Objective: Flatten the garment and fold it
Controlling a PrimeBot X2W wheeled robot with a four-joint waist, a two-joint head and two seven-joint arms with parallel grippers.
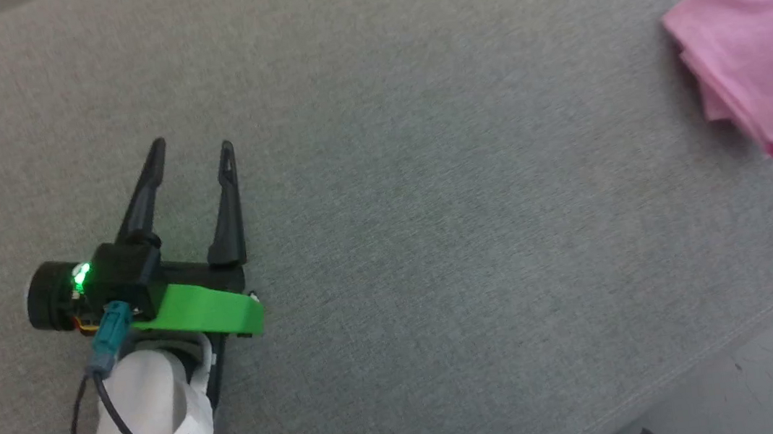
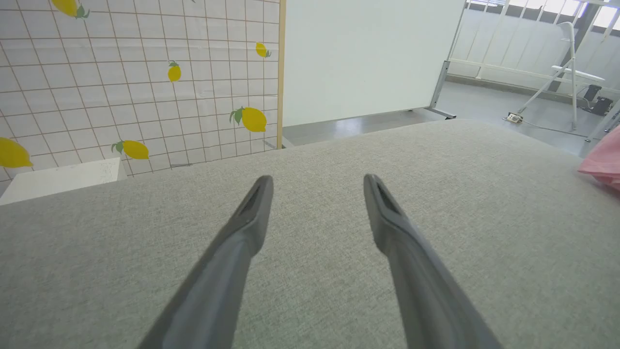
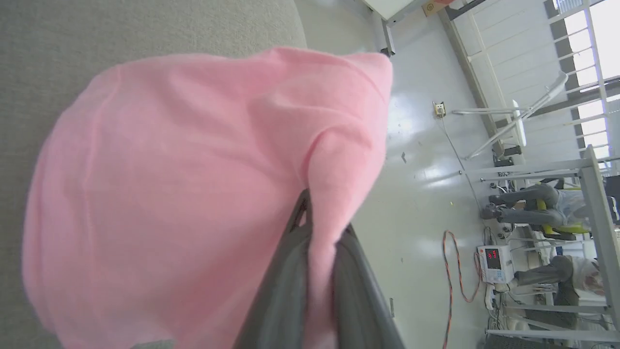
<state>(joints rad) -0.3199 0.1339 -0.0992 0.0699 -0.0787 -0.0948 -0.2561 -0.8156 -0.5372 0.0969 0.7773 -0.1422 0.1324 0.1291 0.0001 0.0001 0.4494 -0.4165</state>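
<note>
The garment (image 1: pixel 760 50) is a pink fabric bundle at the right edge of the head view, hanging over the grey cushioned surface (image 1: pixel 425 169). In the right wrist view the garment (image 3: pixel 184 194) drapes wide, and my right gripper (image 3: pixel 319 232) is shut on a fold of it, with cloth pinched between the two dark fingers. My left gripper (image 1: pixel 193 144) is open at the lower left of the head view, low over the bare surface and far from the garment. Its spread fingers (image 2: pixel 252 213) have nothing between them, and a corner of the garment (image 2: pixel 603 160) shows at the right.
The surface's front edge (image 1: pixel 736 344) runs diagonally at the lower right, with pale floor beyond. A lemon-patterned tiled wall (image 2: pixel 135 77) and a white board (image 2: pixel 368 58) stand beyond the far edge. Past the garment, people (image 3: pixel 537 198) sit among equipment on the floor.
</note>
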